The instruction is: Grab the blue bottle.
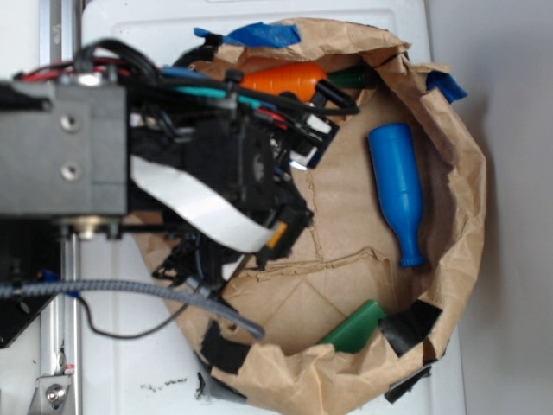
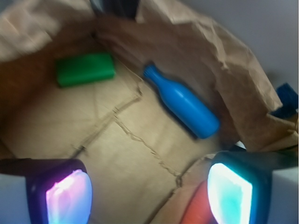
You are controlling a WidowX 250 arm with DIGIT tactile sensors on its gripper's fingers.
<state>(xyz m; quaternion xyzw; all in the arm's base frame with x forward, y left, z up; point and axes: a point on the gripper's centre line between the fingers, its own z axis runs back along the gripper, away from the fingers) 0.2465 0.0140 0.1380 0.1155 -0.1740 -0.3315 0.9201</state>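
The blue bottle lies on its side on the brown paper floor, right of centre, its neck pointing toward the near edge. In the wrist view the blue bottle is ahead and slightly right, near the paper wall. My gripper hovers to the bottle's left, well apart from it. It is open, and in the wrist view the gripper shows bare paper and part of the orange carrot between its glowing pads.
A crumpled brown paper wall rings the area. An orange carrot and a dark green piece lie at the far side under the arm. A green block rests at the near wall. Blue tape and black tape patch the rim.
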